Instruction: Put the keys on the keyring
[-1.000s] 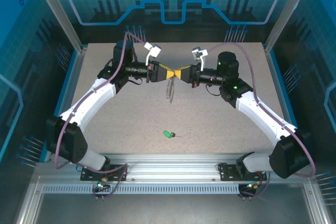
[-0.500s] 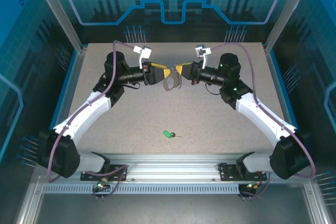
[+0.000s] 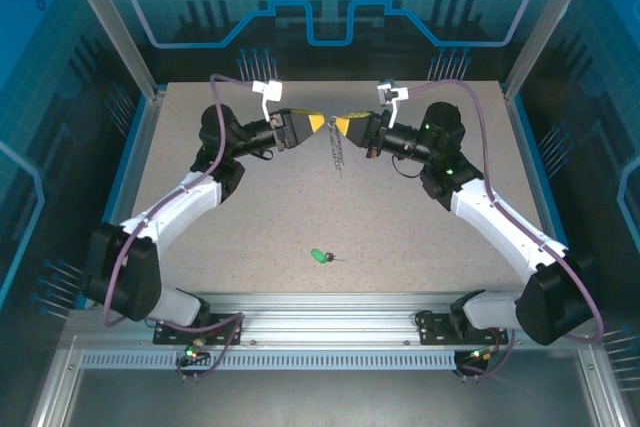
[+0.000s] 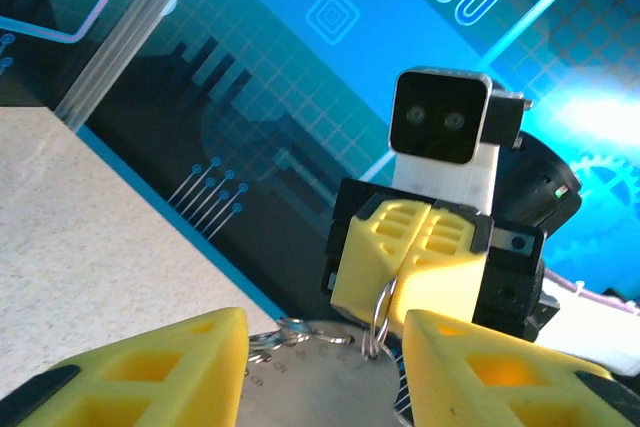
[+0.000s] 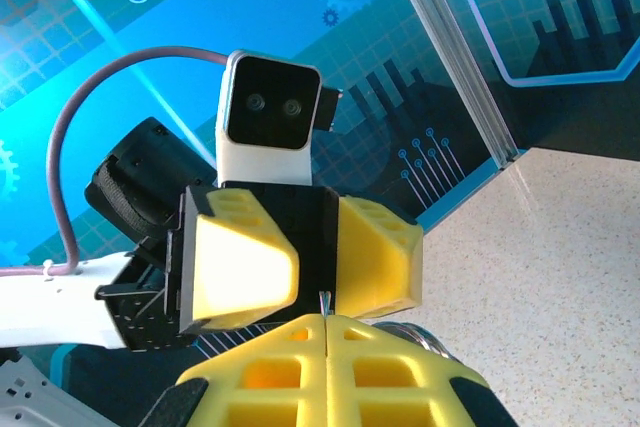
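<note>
The right gripper (image 3: 344, 126) is fully closed on the keyring (image 4: 320, 375) and holds it in the air, so its chain (image 3: 339, 154) hangs free. The left gripper (image 3: 314, 123) faces it with jaws half apart just short of the ring, probably to steady it. The key (image 3: 320, 255) lies on the table (image 3: 250, 217), well apart and not yet threaded.

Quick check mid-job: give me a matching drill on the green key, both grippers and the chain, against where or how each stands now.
1 green key
2 right gripper
3 left gripper
4 beaded chain

A fingers apart, silvery piece just ahead
B hanging below the fingertips
C lying on the table
D shut on a thin wire ring

Pairs: 1-C, 2-D, 3-A, 4-B
</note>
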### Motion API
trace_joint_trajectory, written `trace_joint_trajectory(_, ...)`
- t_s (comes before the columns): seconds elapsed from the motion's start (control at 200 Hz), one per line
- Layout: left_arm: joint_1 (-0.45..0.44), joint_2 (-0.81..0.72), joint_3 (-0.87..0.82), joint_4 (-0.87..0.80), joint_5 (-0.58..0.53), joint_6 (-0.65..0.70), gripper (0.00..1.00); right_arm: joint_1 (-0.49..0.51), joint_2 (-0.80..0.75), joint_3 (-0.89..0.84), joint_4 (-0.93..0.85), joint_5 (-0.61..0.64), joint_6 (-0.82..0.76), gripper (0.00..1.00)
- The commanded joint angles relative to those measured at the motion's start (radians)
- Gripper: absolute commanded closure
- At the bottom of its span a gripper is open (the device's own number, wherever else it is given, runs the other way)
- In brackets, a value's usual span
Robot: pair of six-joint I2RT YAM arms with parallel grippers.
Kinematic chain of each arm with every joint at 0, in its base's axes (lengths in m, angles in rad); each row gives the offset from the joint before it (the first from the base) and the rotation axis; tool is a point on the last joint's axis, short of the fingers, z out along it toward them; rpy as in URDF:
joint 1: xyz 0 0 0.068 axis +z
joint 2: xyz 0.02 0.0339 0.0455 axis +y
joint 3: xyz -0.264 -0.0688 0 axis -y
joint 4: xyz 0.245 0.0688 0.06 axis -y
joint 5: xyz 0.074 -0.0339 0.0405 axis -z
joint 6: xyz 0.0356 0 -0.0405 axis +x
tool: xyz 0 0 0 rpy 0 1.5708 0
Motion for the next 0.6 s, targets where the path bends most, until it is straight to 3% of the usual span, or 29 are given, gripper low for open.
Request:
trace_joint_trajectory(0.0,0.004,0.034,-0.02,0.209,0.035,-0.125,0.55,0.016,-0.024,-0.007,0.063,0.013,0.016,1.0)
trace_joint_trajectory(0.25,0.002,0.076,-0.034,0.337,0.041,-0.218,0.59,0.016,-0.019,-0.003,0.061,0.03,0.02,1.0)
trace_joint_trajectory(0.595,-0.013,0.065,-0.041,0.296,0.038,-0.178,0.64,0.017,-0.006,0.009,0.057,0.044,0.025,1.0)
